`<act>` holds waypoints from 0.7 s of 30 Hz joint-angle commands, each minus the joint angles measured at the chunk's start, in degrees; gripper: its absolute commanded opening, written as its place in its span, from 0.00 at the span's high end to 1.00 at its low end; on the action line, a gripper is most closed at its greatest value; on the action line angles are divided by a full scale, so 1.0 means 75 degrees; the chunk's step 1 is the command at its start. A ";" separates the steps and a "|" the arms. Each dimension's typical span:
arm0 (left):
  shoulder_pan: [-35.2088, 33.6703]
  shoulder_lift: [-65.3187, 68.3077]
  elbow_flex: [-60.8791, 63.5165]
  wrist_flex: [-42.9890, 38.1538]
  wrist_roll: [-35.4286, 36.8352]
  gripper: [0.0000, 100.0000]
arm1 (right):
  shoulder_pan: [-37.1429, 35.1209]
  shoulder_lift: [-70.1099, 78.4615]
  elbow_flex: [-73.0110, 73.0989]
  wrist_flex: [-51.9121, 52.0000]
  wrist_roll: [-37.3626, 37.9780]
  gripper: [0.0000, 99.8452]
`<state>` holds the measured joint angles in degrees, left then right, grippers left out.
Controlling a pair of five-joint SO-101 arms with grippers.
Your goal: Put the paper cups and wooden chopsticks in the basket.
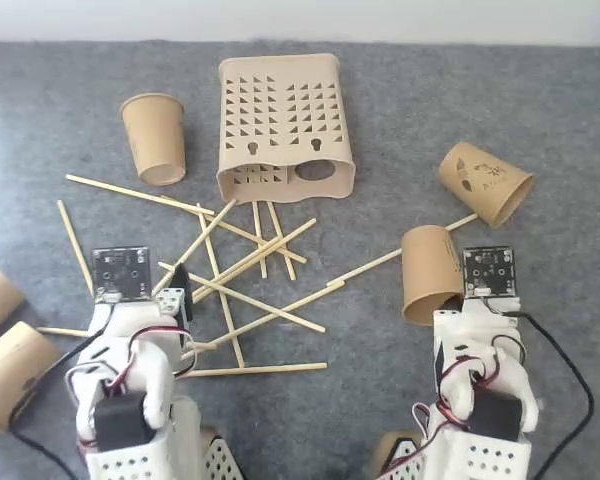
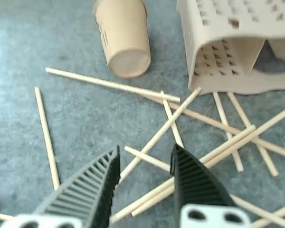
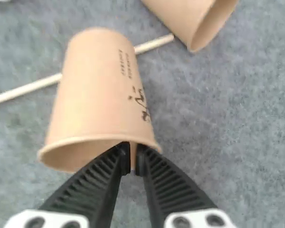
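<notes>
Your right gripper (image 3: 132,152) pinched a paper cup (image 3: 99,95) by its rim, front-right of the basket (image 1: 285,120). Your left gripper (image 2: 146,151) hung, jaws parted, over chopsticks (image 2: 156,136) before the basket.

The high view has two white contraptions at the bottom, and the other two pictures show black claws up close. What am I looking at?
Those are two small robot arms sitting side by side at a grey-covered table. The high view comes from a fixed camera looking down. The other two come from a camera on each arm's wrist, so each looks along its own claw, called the end effector.

On the table lie a tan basket, tipped over, a scatter of wooden chopsticks in front of it, and loose cups lying about.

The left end effector is open and empty above the chopsticks. The right end effector is shut on the rim of one paper cup, pinching its wall.
</notes>
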<state>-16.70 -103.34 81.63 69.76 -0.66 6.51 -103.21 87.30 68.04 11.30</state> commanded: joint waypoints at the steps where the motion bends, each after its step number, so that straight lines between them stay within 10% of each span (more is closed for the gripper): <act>1: 0.0035 -0.0047 -0.0709 0.0023 0.0141 0.84 | -0.0135 -0.0100 -0.0738 0.0053 -0.0551 0.91; 21: 0.1407 0.7654 -0.4859 -0.0844 0.1172 0.84 | -0.0193 0.7379 -0.3059 -0.2139 -0.2450 0.92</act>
<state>-9.05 -52.97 50.68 66.51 5.41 5.10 -57.41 66.20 56.26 -4.00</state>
